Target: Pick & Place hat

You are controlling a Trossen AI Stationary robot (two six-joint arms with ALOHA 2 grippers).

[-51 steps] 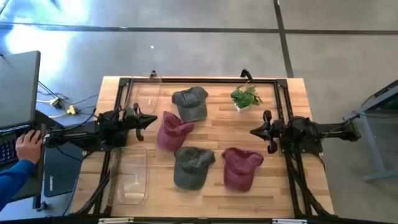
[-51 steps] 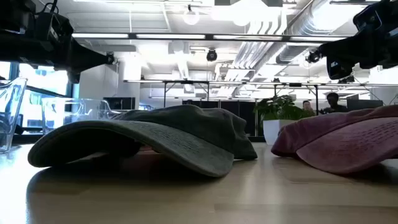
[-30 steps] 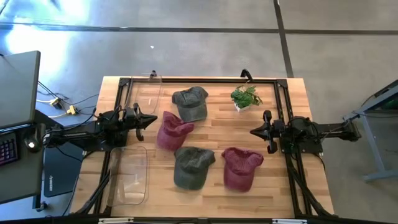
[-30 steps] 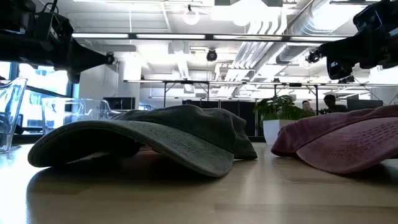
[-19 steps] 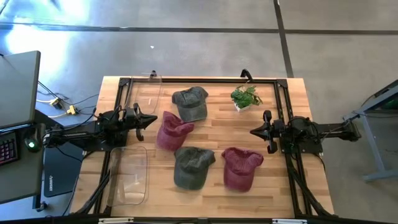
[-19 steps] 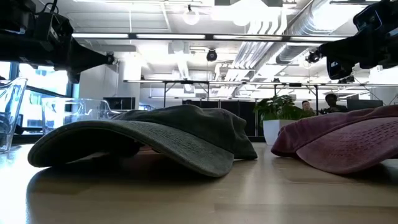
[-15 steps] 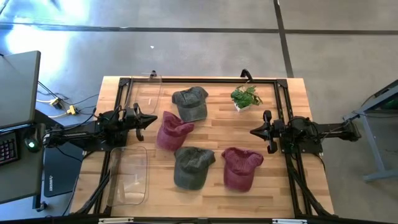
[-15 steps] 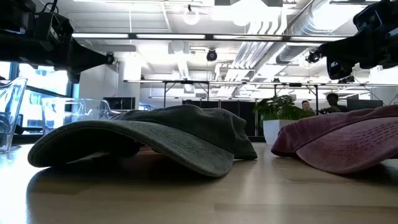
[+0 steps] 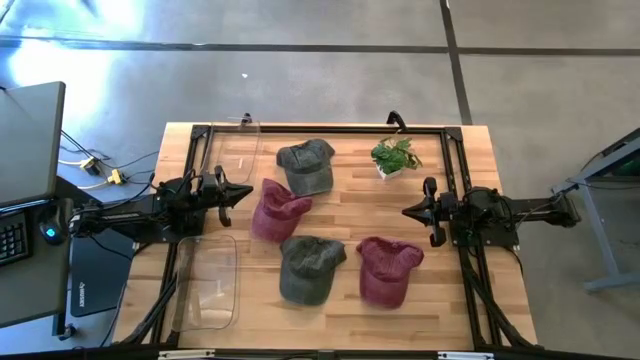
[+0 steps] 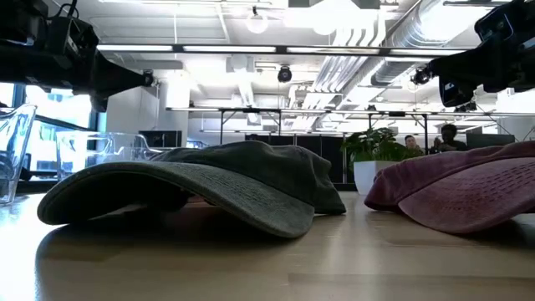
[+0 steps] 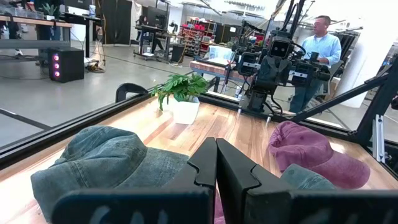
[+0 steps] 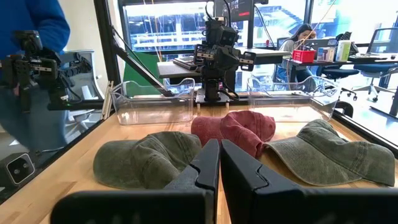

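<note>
Overhead, hats: four on the wooden table [image 9: 455, 300], all lying free.
Grey-green hat, far side: grey-green hat [image 9: 306, 165] near the table's far edge, just left of the potted plant [image 9: 394, 157].
Maroon hat, centre-left: maroon hat [image 9: 277, 210] just beside the left gripper's tip, touching the grey-green hat above it.
Second grey-green hat: second grey-green hat [image 9: 309, 267] toward the near edge, close under the maroon hat.
Second maroon hat: second maroon hat [image 9: 387, 268] just right of it, below the right gripper.
Left gripper: left gripper [image 9: 247, 192] at the table's left side, raised, pointing inward; fingers [image 11: 202, 163] pressed together, holding nothing.
Right gripper: right gripper [image 9: 407, 211] at the right side, raised, pointing inward; fingers [image 12: 208, 163] closed flat against each other, holding nothing.
Clear bins: one clear bin [image 9: 210, 281] at the near left, another clear bin [image 9: 236, 153] at the far left.
Beyond the table: a person [image 11: 314, 55] standing behind the right arm, seen from the left wrist.
</note>
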